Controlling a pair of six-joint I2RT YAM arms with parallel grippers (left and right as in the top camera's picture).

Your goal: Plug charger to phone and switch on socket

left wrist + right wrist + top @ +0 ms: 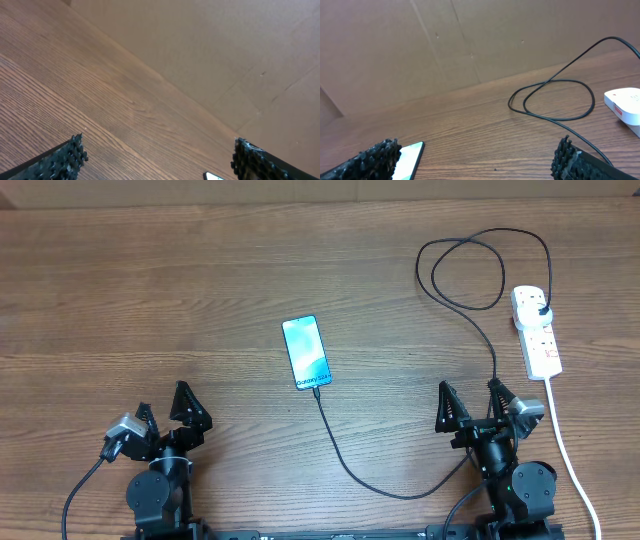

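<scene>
The phone [306, 352] lies screen-up on the surface [150, 300]. The charger [398, 496] meets its near edge and plugs into the socket [537, 332]. The left gripper [165, 405] and right gripper [470, 392] sit with jaws apart, empty.

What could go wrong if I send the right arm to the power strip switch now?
The black cable passes close by the right gripper; moving could snag it and tug the phone. Its loop lies beside the power strip, so the gripper might catch there too.
</scene>
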